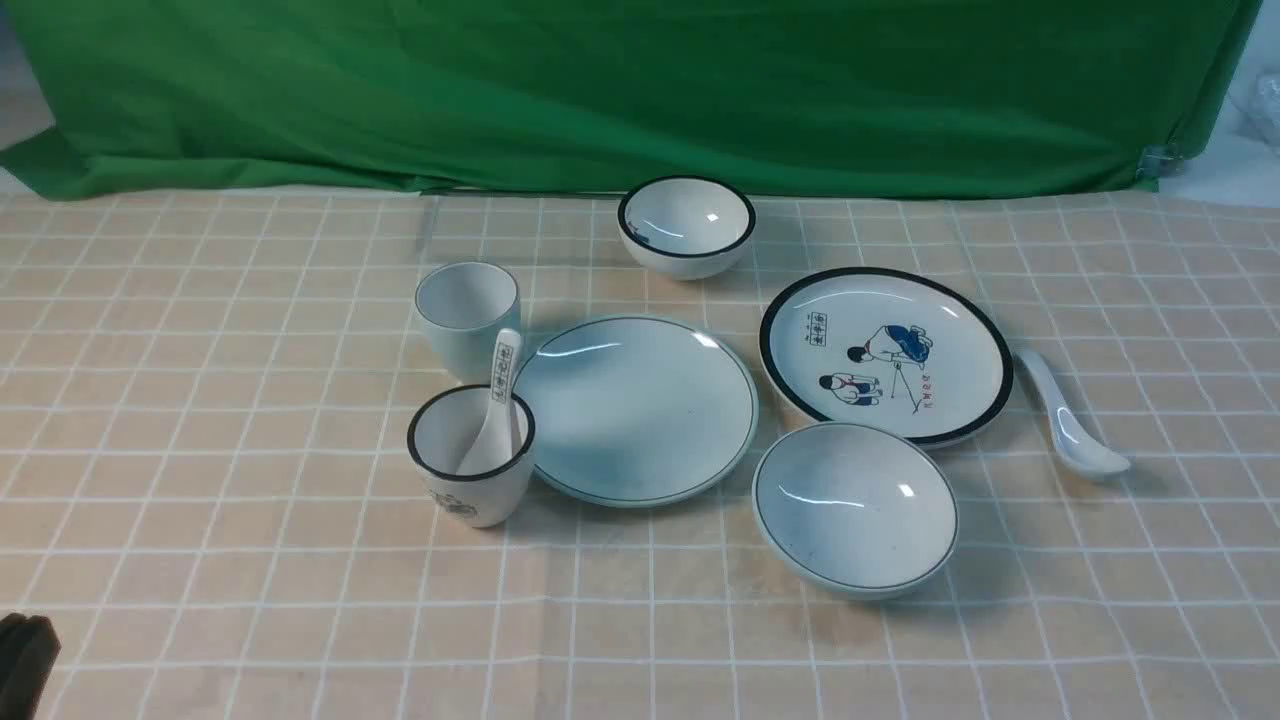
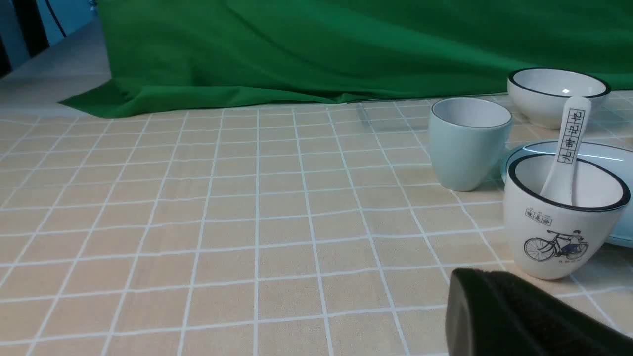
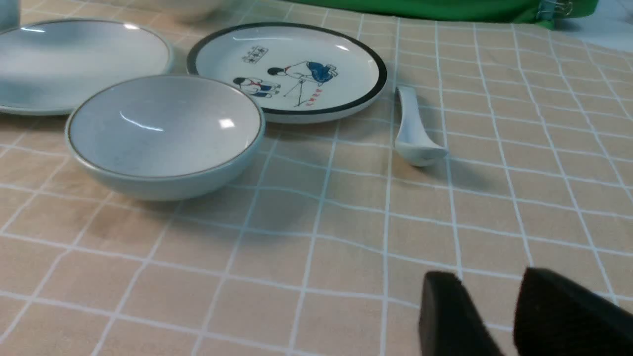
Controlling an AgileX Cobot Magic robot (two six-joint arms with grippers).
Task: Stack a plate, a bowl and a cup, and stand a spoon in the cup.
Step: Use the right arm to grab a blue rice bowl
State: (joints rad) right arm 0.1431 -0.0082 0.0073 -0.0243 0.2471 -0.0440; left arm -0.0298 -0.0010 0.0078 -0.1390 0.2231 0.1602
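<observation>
Front view: black-rimmed cup (image 1: 470,460) holds the printed spoon (image 1: 495,410), scoop end down, handle leaning up past the rim. All other vessels are empty. The cup (image 1: 467,315) stands just behind it. The plate (image 1: 635,410) sits just right of both cups, and the bowl (image 1: 855,505) is at the plate's near right. Black-rimmed bowl (image 1: 686,225) is at the back, cartoon plate (image 1: 885,355) right of centre. The spoon (image 1: 1065,420) lies flat just right of the cartoon plate. Nothing is stacked. Tablecloth (image 1: 250,500) is beige with a white grid, slightly wrinkled; green backdrop (image 1: 600,90) is draped behind. Left gripper (image 1: 25,650) is at the near left corner, well apart from the dishes.

Left wrist view: left gripper shows as one dark block, closed, empty. The cup is matte and tapered; the black-rimmed cup has a bicycle print.

Right wrist view: right gripper (image 3: 487,296) has its fingers apart, nothing between them, over bare cloth. The bowl is glossy, shallow, with a thin dark rim line.
</observation>
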